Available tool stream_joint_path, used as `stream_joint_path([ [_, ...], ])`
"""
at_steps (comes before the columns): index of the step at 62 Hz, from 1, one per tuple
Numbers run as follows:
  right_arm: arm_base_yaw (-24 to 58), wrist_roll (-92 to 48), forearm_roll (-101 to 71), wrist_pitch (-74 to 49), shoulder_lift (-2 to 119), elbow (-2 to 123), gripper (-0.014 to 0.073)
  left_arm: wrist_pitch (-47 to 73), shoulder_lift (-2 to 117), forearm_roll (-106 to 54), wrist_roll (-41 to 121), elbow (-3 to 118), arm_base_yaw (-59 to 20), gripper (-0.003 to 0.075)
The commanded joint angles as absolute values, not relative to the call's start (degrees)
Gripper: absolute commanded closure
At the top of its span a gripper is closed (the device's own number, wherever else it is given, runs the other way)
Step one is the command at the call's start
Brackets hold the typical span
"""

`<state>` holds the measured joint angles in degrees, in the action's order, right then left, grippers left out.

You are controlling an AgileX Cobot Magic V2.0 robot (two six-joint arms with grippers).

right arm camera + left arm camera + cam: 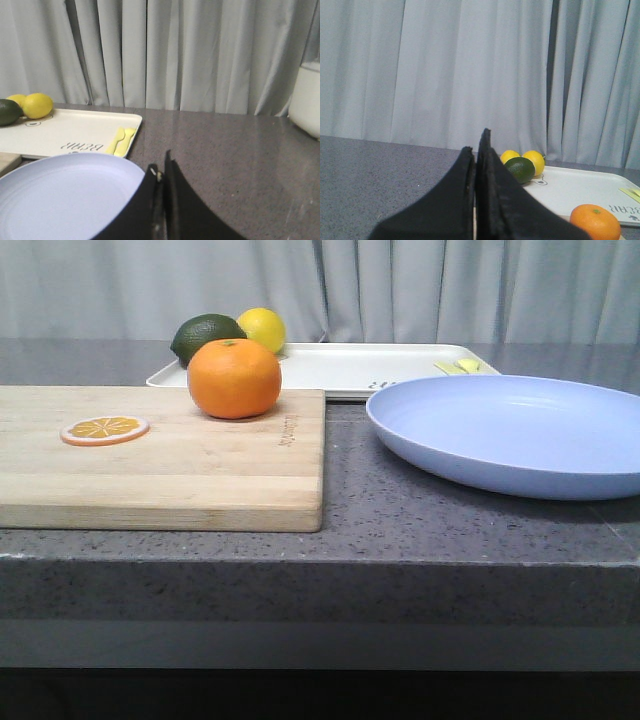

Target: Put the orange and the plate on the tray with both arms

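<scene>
Both arms idle, left fingers (pixel 479 150) and right fingers (pixel 161 172) pressed together, empty. Orange (pixel 234 378) sits on the cutting board (pixel 180 455), plate (pixel 520 430) near the surface's right edge, tray (pixel 340 368) behind.

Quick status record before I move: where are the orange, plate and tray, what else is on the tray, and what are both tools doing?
orange: on the wooden cutting board, near its far edge, not on the tray
plate: on the countertop, right of the board, empty
tray: behind the board and plate
tray contents: dark green fruit and two lemons at its left end
orange slice: flat on the board
left tool: shut, holding nothing
right tool: shut, holding nothing, beside the plate rim
</scene>
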<state>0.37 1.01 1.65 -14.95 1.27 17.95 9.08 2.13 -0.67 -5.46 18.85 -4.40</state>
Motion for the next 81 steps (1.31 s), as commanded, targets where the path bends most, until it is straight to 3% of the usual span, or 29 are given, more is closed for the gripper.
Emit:
stream_joint_path([
  [1, -0.13, 0.59, 4.57, -15.56, 5.81, 24.96, 0.0661, 12.66, 7.25, 0.37, -5.86, 27.34, -4.55, 0.074],
  [15, -0.13, 0.59, 5.26, -27.07, 18.23, 36.45, 0.0661, 25.55, 19.02, 0.51, -5.86, 38.42, -4.55, 0.074],
  [33, -0.13, 0.59, 5.26, -30.9, 29.15, 36.62, 0.0661, 24.68, 26.98, 0.0, -5.86, 38.31, -4.55, 0.074],
  [50, -0.13, 0.59, 5.15, -30.46, 31.83, 36.62, 0.0646, 24.3, 31.0, 0.45, -5.86, 38.31, -4.55, 0.0734],
  [52, -0.13, 0.55, 5.15, -30.46, 31.83, 36.62, 0.0615, 24.3, 31.21, 0.92, -5.86, 38.31, -4.55, 0.0708],
  [58, -0.13, 0.42, 5.15, -30.46, 31.85, 36.62, 0.0405, 23.63, 31.92, 0.97, -5.86, 38.31, -4.55, 0.0542],
  [66, -0.13, 0.42, 5.15, -30.46, 31.85, 36.62, 0.0065, 22.81, 32.46, 0.97, -4.65, 38.31, -4.55, 0.0205],
  [69, -0.13, 0.42, 4.99, -30.52, 31.85, 36.62, -0.0029, 22.81, 32.85, 0.97, -4.38, 38.31, -4.55, 0.0137],
  [73, -0.13, 0.42, 3.69, -30.96, 31.85, 36.93, -0.0073, 22.68, 33.77, 0.97, -4.38, 38.44, -5.26, 0.009],
  [81, 1.69, -1.11, 0.91, -33.48, 31.85, 38.76, -0.005, 22.52, 37.51, 0.97, -2.65, 40.17, -10.64, 0.0099],
])
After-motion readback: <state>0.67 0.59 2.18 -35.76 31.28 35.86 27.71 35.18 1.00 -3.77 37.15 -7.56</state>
